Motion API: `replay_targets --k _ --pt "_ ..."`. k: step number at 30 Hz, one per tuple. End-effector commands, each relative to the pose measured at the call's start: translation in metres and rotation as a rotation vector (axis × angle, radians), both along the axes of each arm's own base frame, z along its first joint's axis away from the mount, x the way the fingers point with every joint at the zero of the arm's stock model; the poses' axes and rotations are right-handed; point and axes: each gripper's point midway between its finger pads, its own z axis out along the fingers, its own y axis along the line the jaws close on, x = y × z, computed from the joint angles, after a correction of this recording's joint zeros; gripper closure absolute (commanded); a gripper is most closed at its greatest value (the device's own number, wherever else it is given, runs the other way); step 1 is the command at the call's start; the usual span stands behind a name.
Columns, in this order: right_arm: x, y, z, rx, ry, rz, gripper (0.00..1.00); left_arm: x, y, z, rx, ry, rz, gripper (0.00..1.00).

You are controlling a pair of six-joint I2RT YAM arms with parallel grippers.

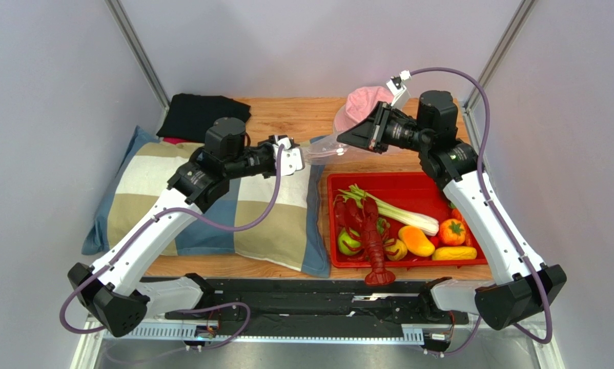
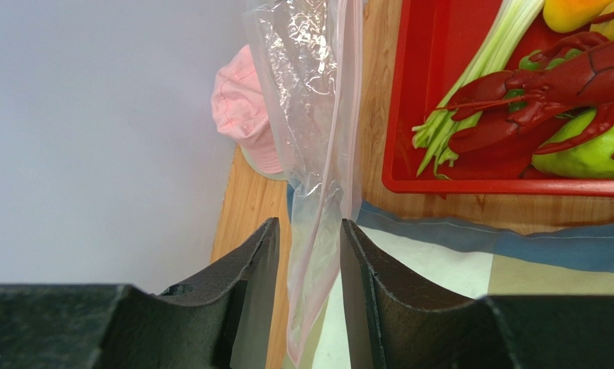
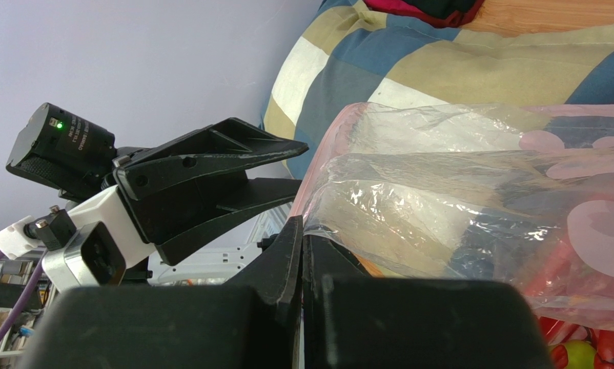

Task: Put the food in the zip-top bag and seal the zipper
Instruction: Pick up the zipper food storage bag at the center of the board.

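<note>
Currently the food is not loaded: the lobster (image 1: 373,240), celery (image 1: 399,211) and apple (image 1: 348,244) lie in the red tray (image 1: 330,223), nearest the bases. Beyond it, the zip-top bag (image 1: 324,147) hangs between both arms. The right gripper (image 3: 302,231) is clenched on one edge. The left gripper (image 2: 308,227) stands released, with film between its fingers, apparently unclamped. The step in hand is opening the mouth. Next, the left gripper must close on the opposite lip. The pink hat (image 1: 362,100) lies farthest.

Lobster (image 1: 373,234) and celery (image 1: 402,214) lie in the tray (image 1: 429,187), right of the pillow (image 1: 156,184); bag (image 1: 327,146) and hat (image 1: 362,101) are behind it.
</note>
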Motion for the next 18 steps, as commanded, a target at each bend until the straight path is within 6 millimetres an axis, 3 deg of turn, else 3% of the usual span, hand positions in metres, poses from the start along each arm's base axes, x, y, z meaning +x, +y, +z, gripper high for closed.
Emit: replay_targets --k 1,9,12,13,14,16,17,18 --pt "-0.017 0.003 0.015 0.021 -0.059 0.048 1.0 0.008 -0.01 0.015 -0.016 -0.084 -0.009 0.57" --pt "-0.025 0.007 0.012 0.006 -0.065 0.082 1.0 0.003 -0.031 0.008 -0.032 -0.067 -0.026 0.62" --pt "-0.022 0.005 0.014 -0.005 -0.083 0.067 1.0 -0.006 -0.042 0.017 -0.105 0.032 -0.036 0.78" --pt "-0.022 0.004 0.017 -0.008 -0.096 0.06 1.0 -0.005 -0.045 0.017 -0.133 0.085 -0.02 0.93" --pt "-0.018 0.0 0.02 -0.019 -0.121 0.045 1.0 -0.006 -0.048 0.026 -0.198 0.169 0.014 1.0" --pt "-0.012 -0.007 0.028 -0.032 -0.149 0.009 0.9 0.001 -0.05 0.029 -0.262 0.274 0.084 1.0" --pt "-0.005 -0.015 0.029 -0.052 -0.17 -0.023 0.71 0.0 -0.052 0.037 -0.34 0.38 0.128 1.0" --pt "0.001 -0.022 0.03 -0.066 -0.178 -0.058 0.6 0.008 -0.05 0.037 -0.376 0.423 0.194 1.0"
